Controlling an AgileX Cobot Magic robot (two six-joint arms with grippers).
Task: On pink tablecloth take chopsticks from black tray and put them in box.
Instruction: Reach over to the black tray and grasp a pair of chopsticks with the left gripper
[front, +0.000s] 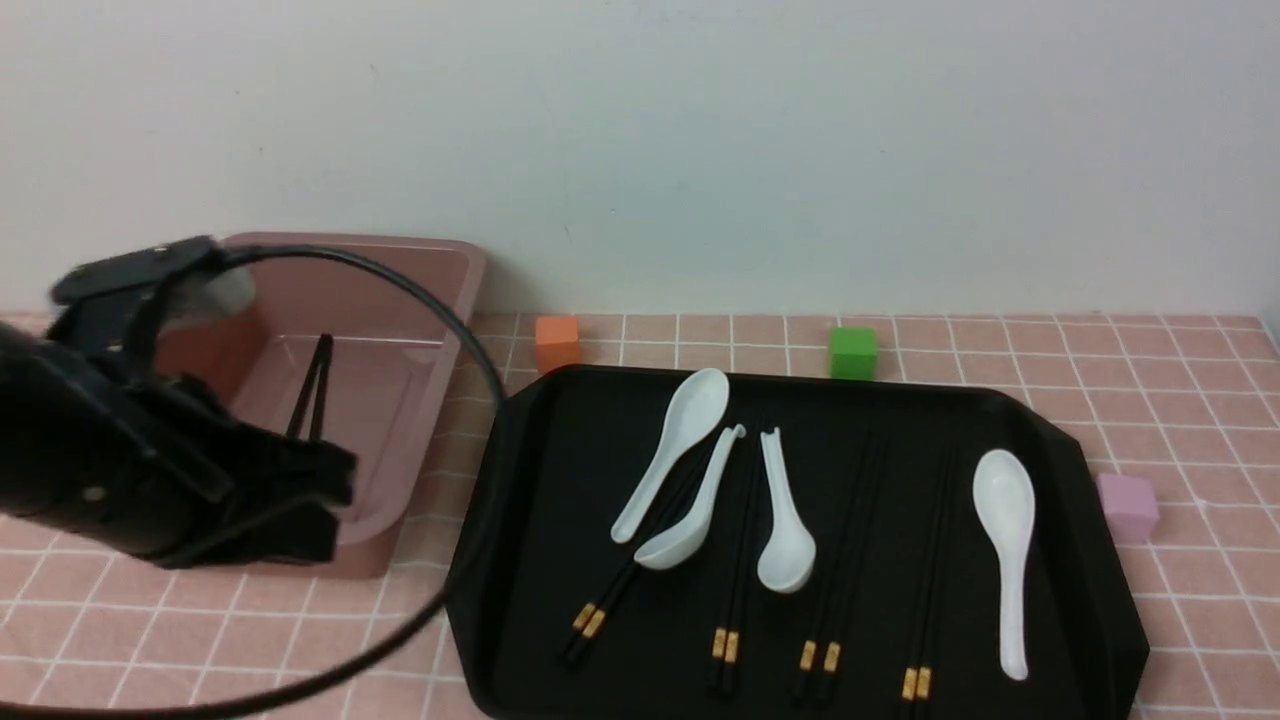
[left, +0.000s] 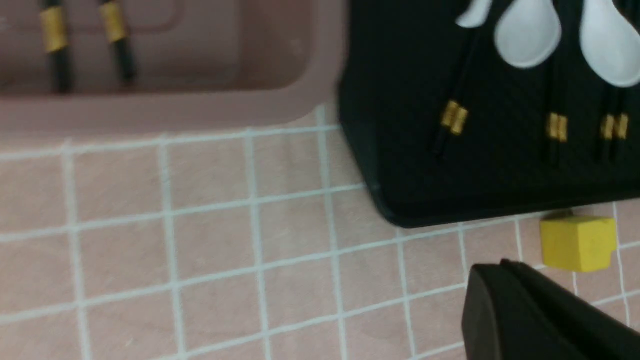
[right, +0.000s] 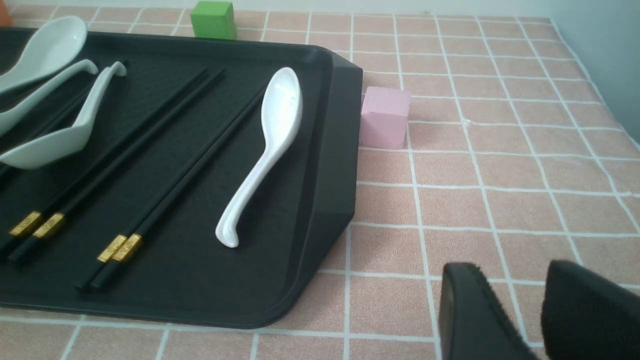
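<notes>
Presently left gripper (front: 330, 500) hangs above the near rim of the box (front: 450, 330), fingers pressed together, pinching nothing; one chopstick pair (front: 315, 385) lies inside the box, leaning toward its far wall; four other pairs (front: 830, 560) lie lengthwise in the tray (front: 560, 480), gold bands nearest the robot, among four white spoons (front: 1005, 520); leftmost pair passes under a spoon. Right gripper (right: 515, 280) shows only from its own wrist, fingers spread, tablecloth (front: 1180, 380) visible between them, near the tray's cut corner. Orange cube (front: 557, 343) and green cube (front: 853, 352) sit behind the tray; pink cube (front: 1128, 507) just beside its right rim; yellow cube (left: 577, 242) near another corner.
</notes>
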